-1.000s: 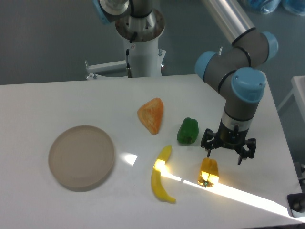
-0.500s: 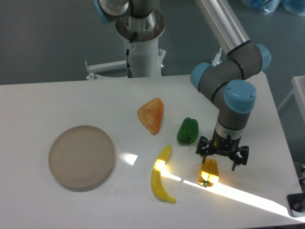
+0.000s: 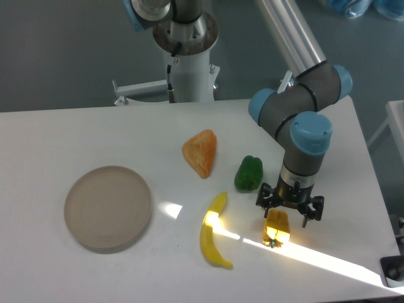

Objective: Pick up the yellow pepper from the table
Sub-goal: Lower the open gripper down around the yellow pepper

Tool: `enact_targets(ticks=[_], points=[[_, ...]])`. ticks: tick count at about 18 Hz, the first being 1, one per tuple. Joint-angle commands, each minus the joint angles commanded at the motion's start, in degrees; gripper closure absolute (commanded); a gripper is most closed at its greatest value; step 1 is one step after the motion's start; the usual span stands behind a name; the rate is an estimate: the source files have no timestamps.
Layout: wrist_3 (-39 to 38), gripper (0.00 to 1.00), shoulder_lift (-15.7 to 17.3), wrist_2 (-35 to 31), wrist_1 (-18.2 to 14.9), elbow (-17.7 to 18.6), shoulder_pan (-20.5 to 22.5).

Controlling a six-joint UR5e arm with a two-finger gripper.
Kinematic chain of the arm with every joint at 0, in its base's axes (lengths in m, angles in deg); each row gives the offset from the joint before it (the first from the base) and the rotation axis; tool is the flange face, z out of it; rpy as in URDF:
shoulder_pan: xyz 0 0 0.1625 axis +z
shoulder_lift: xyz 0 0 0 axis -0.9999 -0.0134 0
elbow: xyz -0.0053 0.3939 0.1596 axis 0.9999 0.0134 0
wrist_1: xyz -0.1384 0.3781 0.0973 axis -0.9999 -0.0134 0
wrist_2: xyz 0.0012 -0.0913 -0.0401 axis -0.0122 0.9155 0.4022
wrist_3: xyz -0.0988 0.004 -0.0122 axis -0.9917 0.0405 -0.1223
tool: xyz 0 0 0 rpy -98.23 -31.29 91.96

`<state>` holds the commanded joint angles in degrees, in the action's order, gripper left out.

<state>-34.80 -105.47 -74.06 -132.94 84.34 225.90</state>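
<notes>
The yellow pepper (image 3: 276,228) lies on the white table (image 3: 76,132) at the front right, lit by a strip of sunlight. My gripper (image 3: 288,213) hangs directly over the pepper's far end, open, with one finger on each side of it. I cannot tell how high the fingertips are over the pepper's top or whether they touch it. Nothing is held.
A green pepper (image 3: 249,173) stands just left of the gripper. A yellow banana (image 3: 213,231) lies left of the yellow pepper. An orange wedge (image 3: 201,152) sits farther back. A round tan plate (image 3: 108,207) rests at the left. The table's right edge is close by.
The gripper has moved left and down toward the yellow pepper, from beside and above it to right over it. Its fingers stay open. No object has moved.
</notes>
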Motion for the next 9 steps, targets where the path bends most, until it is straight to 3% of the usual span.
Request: enact_targets(ticks=[9], points=[[0.0,0.00,-0.4,0.0,0.1,0.6,-0.6]])
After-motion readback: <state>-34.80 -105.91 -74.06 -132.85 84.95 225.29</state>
